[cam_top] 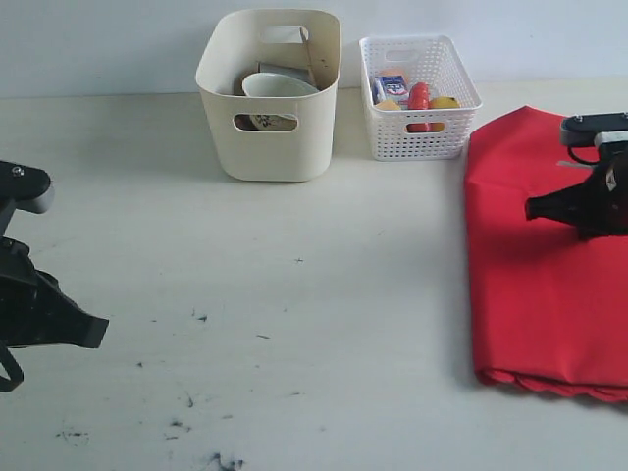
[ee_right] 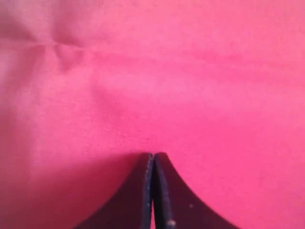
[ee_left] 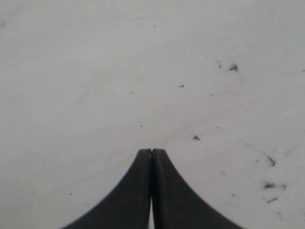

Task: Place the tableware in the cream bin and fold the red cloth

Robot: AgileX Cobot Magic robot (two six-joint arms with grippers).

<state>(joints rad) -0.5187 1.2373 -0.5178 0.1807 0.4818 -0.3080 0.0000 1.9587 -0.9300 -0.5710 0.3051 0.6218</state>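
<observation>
Cloth lies on the right of the bench, long axis far-to-near, directly under the right fingers, shut and empty, with the left fingers, also shut, well apart over bare bench; tableware sits in the bin.

Open table centre; cream bin, white basket block rear

Upper centre: cream bin containing pale bowl | upper right: white lattice basket just beside | right: red cloth on bench, scalloped edge lowermost | right gripper over cloth | left gripper lower left
</observation>
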